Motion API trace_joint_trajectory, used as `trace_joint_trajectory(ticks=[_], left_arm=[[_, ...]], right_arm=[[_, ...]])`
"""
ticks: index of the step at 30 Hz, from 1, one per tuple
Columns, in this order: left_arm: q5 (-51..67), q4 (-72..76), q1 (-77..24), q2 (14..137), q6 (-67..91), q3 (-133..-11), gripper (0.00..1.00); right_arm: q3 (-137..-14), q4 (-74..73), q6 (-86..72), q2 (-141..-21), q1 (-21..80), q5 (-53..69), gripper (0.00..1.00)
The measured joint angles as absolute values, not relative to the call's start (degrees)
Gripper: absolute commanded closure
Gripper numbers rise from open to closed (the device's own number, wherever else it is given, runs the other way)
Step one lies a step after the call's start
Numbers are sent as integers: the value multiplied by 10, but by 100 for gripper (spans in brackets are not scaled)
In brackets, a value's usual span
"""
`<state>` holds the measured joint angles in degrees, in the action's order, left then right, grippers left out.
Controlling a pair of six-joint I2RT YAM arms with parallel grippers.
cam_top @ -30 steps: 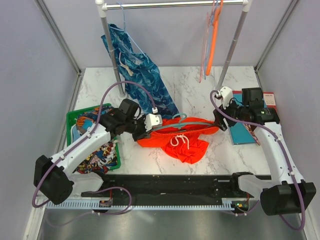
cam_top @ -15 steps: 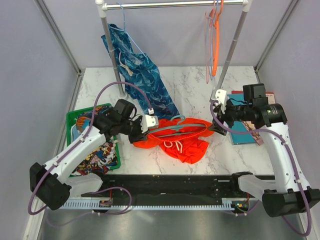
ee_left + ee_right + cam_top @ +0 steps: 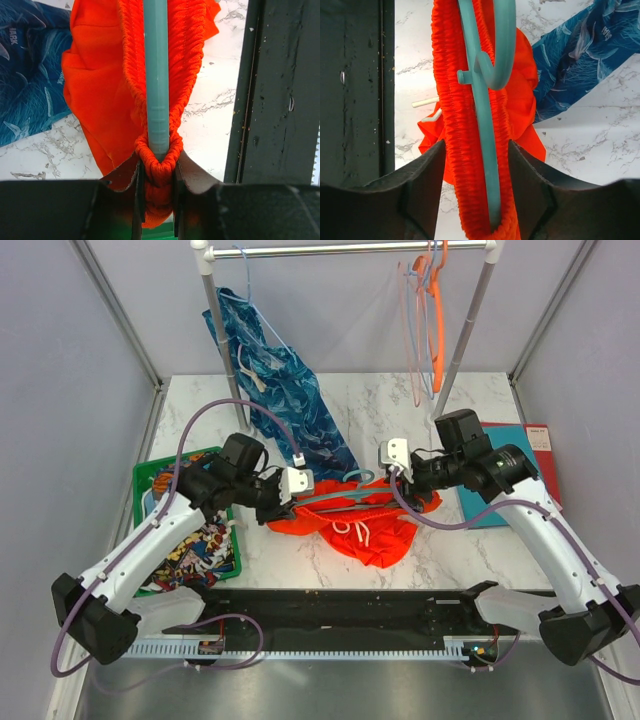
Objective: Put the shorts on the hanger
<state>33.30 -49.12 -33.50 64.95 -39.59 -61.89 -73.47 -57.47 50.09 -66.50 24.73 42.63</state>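
The orange-red shorts [image 3: 370, 535] hang bunched from the teal hanger [image 3: 340, 495], just above the marble table, with the white drawstring dangling. My left gripper [image 3: 283, 505] is at the hanger's left end. In the left wrist view it [image 3: 159, 185] is shut on the shorts' waistband [image 3: 100, 90], which wraps the end of the hanger [image 3: 156, 75]. My right gripper [image 3: 398, 482] is at the hanger's right part. In the right wrist view its fingertips [image 3: 442, 150] touch both sides of the shorts' waistband [image 3: 452, 115], stretched over the hanger arm [image 3: 487, 150] just below the hook.
A blue patterned garment [image 3: 285, 390] hangs from the rack rail [image 3: 350, 248] at the back left. An orange hanger [image 3: 430, 320] and a pale pink hanger [image 3: 410, 340] hang at the right. A green tray [image 3: 232, 510] holds comic-print cloth. A teal book [image 3: 495, 510] lies at the right.
My right gripper has moved left from the table's right side onto the hanger's right part and is closing around the waistband. The left gripper stays shut and has shifted slightly left with the hanger.
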Motion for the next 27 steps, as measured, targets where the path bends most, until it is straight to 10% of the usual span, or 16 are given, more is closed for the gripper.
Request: trace_joint_trajectory(ticks=[8, 10, 13, 22, 27], left_arm=[[365, -510, -335, 613, -420, -622, 98], [369, -512, -335, 606, -427, -622, 98], [375, -512, -335, 600, -432, -622, 97], [380, -482, -333, 594, -392, -652, 4], [379, -432, -318, 579, -342, -652, 1]], right_arm=[[-731, -609, 521, -655, 261, 406, 71], [-731, -621, 521, -652, 262, 406, 100], [-733, -643, 515, -648, 264, 410, 100], [-787, -694, 354, -595, 267, 351, 100], [-806, -724, 284, -559, 267, 259, 100]])
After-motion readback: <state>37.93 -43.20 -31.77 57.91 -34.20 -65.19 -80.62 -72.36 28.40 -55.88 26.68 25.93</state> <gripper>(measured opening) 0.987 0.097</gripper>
